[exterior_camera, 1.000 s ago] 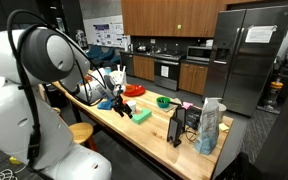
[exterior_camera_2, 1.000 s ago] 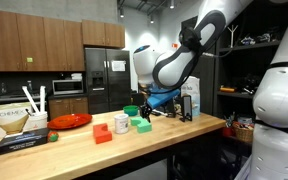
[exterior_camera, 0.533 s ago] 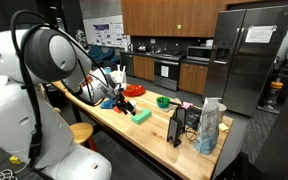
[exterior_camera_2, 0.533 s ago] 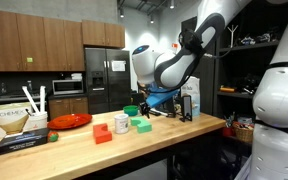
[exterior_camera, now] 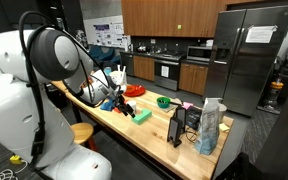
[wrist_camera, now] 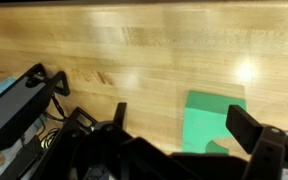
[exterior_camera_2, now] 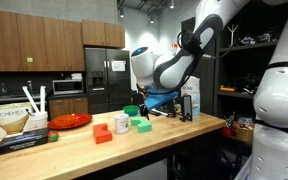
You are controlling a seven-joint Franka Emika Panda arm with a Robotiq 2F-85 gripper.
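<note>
My gripper (wrist_camera: 184,128) is open and empty, with its two black fingers hanging above the wooden countertop (wrist_camera: 144,50). A flat green block (wrist_camera: 214,118) lies on the wood below, between the fingers and nearer the right one. In both exterior views the gripper (exterior_camera: 117,98) (exterior_camera_2: 148,108) hovers over the counter close to the green block (exterior_camera: 141,115) (exterior_camera_2: 142,126). A red block (exterior_camera_2: 103,133) and a white cup (exterior_camera_2: 121,124) stand beside the green block.
A red plate (exterior_camera: 134,90) (exterior_camera_2: 71,121), a green bowl (exterior_camera: 164,101) (exterior_camera_2: 132,111), a pale bag (exterior_camera: 211,125) and a black stand (exterior_camera: 176,126) sit on the counter. A Chemex box (exterior_camera_2: 19,125) stands at one end. Black cables (wrist_camera: 29,95) show at the wrist view's left.
</note>
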